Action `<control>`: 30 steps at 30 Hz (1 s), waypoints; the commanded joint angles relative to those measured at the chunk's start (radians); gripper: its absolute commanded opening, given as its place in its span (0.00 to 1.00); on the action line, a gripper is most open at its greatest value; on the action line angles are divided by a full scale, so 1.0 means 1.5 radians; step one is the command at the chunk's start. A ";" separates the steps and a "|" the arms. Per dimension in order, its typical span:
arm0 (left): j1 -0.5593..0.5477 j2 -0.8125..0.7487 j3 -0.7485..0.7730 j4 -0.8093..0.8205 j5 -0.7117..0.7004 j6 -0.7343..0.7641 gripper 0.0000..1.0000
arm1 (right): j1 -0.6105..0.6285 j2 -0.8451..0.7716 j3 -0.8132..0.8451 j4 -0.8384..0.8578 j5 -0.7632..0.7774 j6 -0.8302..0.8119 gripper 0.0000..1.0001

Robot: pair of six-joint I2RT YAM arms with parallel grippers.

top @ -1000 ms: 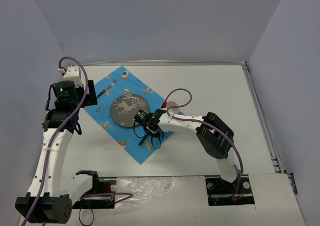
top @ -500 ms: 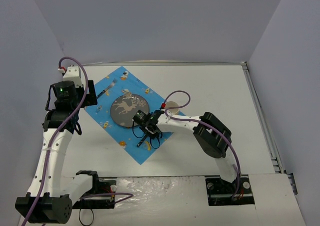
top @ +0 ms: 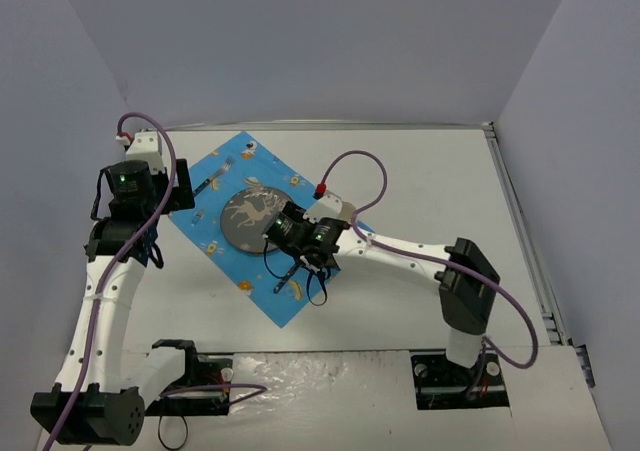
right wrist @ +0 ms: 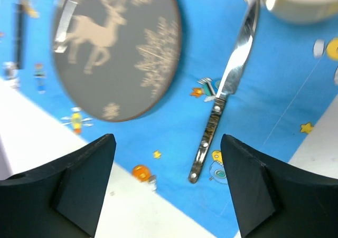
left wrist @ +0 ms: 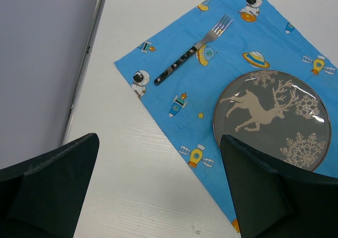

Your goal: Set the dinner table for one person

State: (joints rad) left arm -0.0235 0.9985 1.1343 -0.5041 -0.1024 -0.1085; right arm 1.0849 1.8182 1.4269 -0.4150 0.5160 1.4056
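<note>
Beneath both arms, the white dinner table (top: 420, 171); toward its far left corner, a blue printed cloth (left wrist: 169, 116) bearing a reindeer plate (left wrist: 269, 119), fork (left wrist: 193, 50) on one side, knife (right wrist: 222, 98) on the other. Above the knife, right gripper (right wrist: 166, 139), jaws spread, holding nothing. Over the cloth's left corner, left gripper (left wrist: 158, 140), likewise spread wide.

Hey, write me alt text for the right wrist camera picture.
A knife lies on a blue space-print cloth beside a grey reindeer plate, its tip near a cream dish. The right gripper hangs open above it, holding nothing.
</note>
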 commanded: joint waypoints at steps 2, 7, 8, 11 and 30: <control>0.000 -0.017 0.024 0.029 0.010 -0.001 0.97 | 0.004 -0.160 -0.024 -0.012 0.212 -0.188 0.86; -0.001 -0.032 0.058 -0.035 0.024 -0.029 0.97 | -0.022 -0.300 -0.074 -0.007 0.322 -0.341 1.00; -0.001 -0.036 0.064 -0.050 0.026 -0.037 0.97 | -0.029 -0.331 -0.088 0.002 0.336 -0.365 1.00; -0.001 -0.056 0.078 -0.088 0.034 -0.054 0.97 | -0.048 -0.423 -0.135 0.046 0.368 -0.454 1.00; -0.020 -0.258 0.112 -0.280 0.026 -0.048 0.97 | -0.073 -0.911 -0.365 0.255 0.374 -0.859 1.00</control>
State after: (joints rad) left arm -0.0387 0.6326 1.2629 -0.8892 -0.0413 -0.1841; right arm 0.9795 0.5467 0.9232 -0.1054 1.0370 0.2149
